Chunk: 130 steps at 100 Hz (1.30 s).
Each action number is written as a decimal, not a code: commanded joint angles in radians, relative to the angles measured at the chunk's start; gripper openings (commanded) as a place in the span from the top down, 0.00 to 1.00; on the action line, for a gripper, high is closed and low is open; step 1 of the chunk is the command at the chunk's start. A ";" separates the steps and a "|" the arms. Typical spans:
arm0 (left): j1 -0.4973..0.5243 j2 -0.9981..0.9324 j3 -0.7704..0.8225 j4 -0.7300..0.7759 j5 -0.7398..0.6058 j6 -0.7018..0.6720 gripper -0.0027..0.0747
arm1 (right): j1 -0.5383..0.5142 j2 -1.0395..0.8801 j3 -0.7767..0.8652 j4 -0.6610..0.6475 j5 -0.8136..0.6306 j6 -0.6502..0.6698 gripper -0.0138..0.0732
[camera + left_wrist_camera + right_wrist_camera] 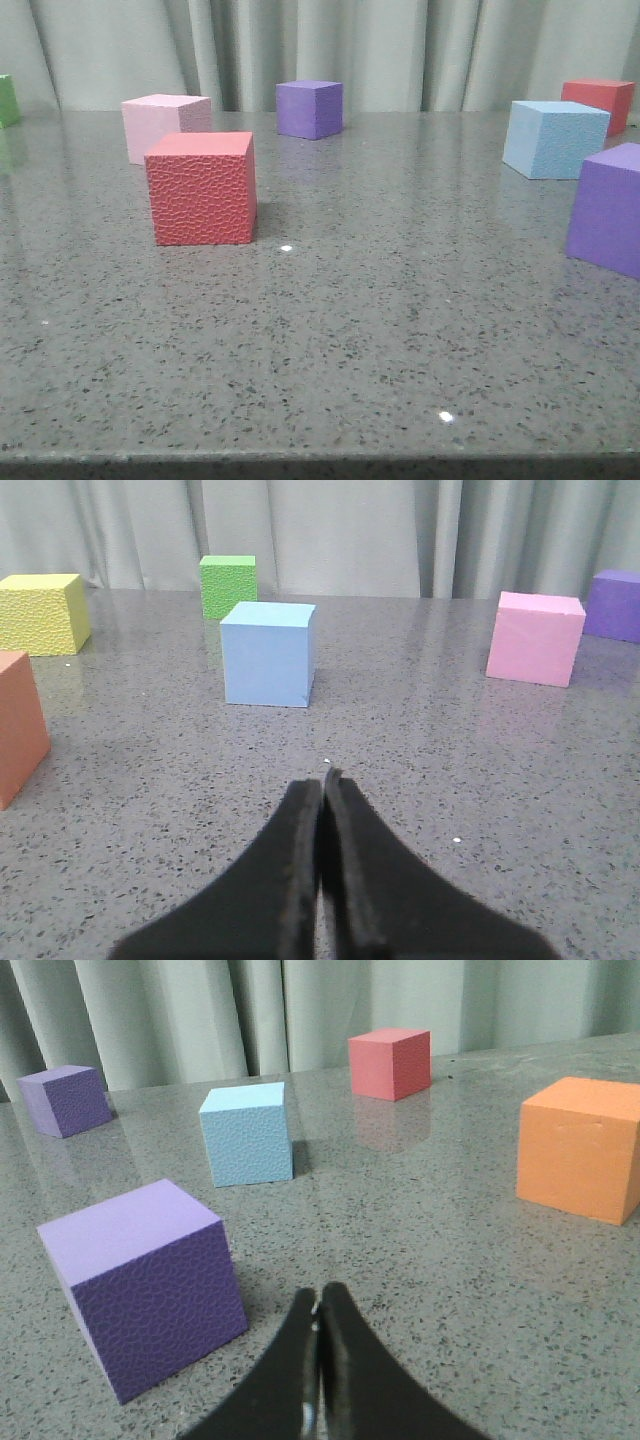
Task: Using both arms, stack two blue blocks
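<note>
The grey speckled table [330, 330] carries scattered foam cubes. The pebbly blue block [553, 138] stands at the far right of the front view, just behind a purple cube [608, 208]; a red cube [202, 188] stands at centre-left. The smoother blue block [267, 653] sits ahead of the left gripper [325, 780], apart from it. Left gripper: fingers pressed together, empty. Right gripper [320, 1295]: fingers pressed together, empty, beside the purple cube.
</note>
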 commanded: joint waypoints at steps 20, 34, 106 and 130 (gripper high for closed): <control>0.002 -0.034 0.003 0.000 -0.084 -0.002 0.99 | -0.006 -0.022 -0.018 -0.003 -0.079 -0.007 0.97; 0.002 -0.034 0.003 0.000 -0.084 -0.002 0.99 | -0.006 -0.022 -0.018 -0.003 -0.079 -0.007 0.97; 0.002 -0.034 -0.033 0.000 -0.188 -0.002 0.99 | -0.004 -0.013 -0.031 -0.011 -0.157 -0.007 0.97; 0.002 0.033 -0.259 0.000 -0.006 -0.002 0.99 | -0.003 -0.012 -0.194 -0.012 0.026 -0.007 0.96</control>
